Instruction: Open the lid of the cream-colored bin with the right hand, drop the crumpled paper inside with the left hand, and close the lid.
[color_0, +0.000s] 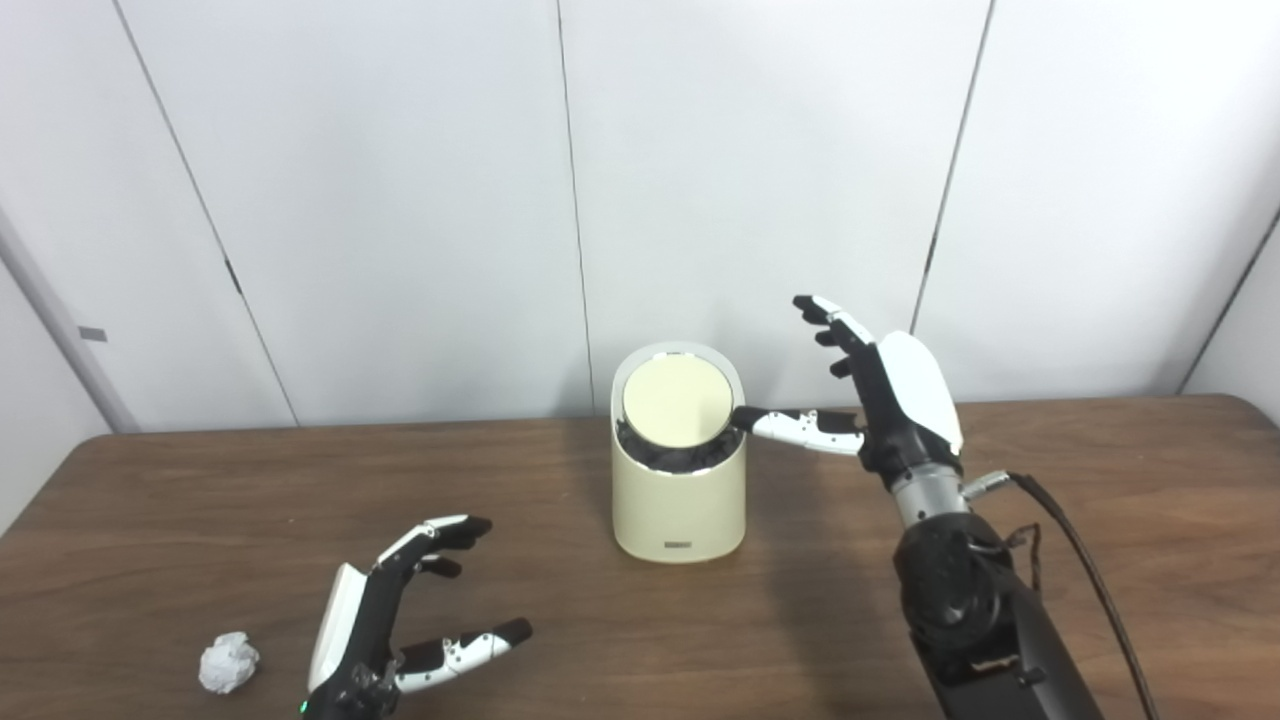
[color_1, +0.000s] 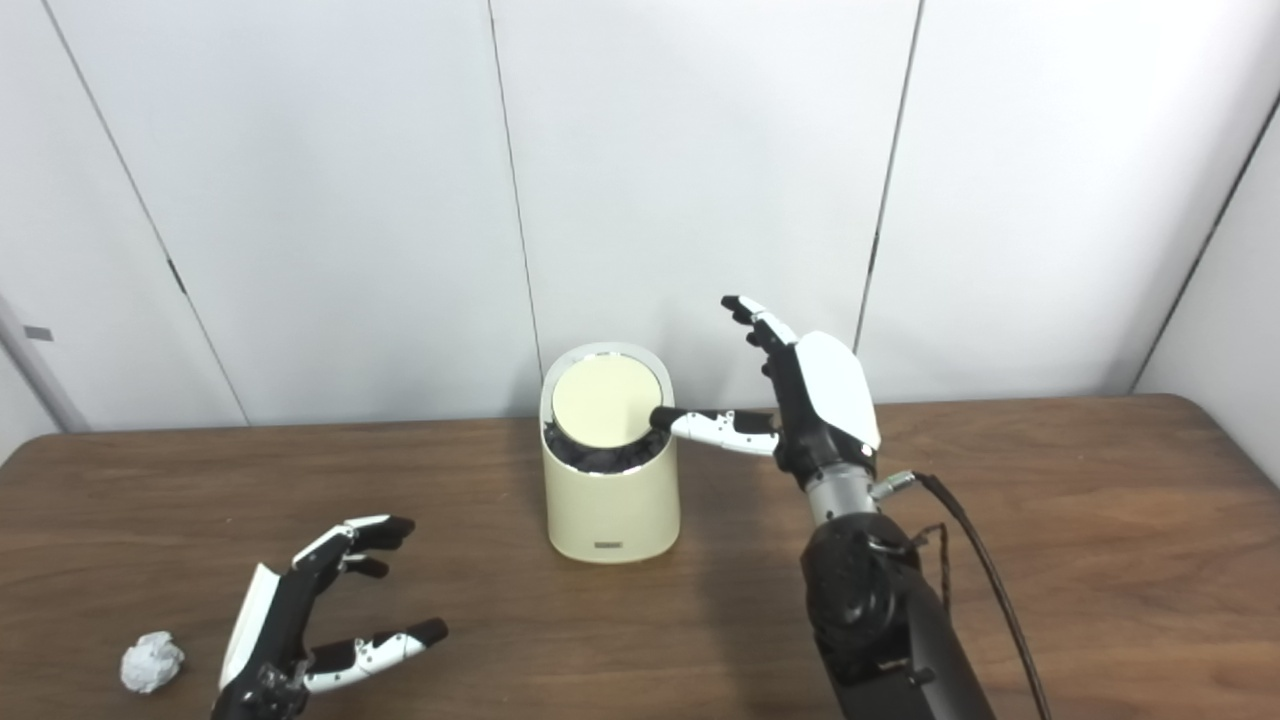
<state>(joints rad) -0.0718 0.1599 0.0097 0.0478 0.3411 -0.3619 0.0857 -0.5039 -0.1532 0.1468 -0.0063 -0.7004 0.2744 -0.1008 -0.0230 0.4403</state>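
Note:
The cream-colored bin (color_0: 680, 500) stands mid-table. Its round lid (color_0: 678, 400) is tilted up toward me, showing a dark liner under its front edge. My right hand (color_0: 880, 400) is open beside the bin's right side, fingers pointing up, thumb tip touching the lid's right edge. The crumpled paper (color_0: 228, 662) lies on the table at the front left. My left hand (color_0: 400, 620) is open and empty, just right of the paper, not touching it. The bin (color_1: 610, 490), the paper (color_1: 152, 661) and both hands also show in the right eye view.
The brown wooden table (color_0: 1100, 560) runs to a white panelled wall behind the bin. A black cable (color_0: 1085, 570) trails from my right wrist down toward the front right.

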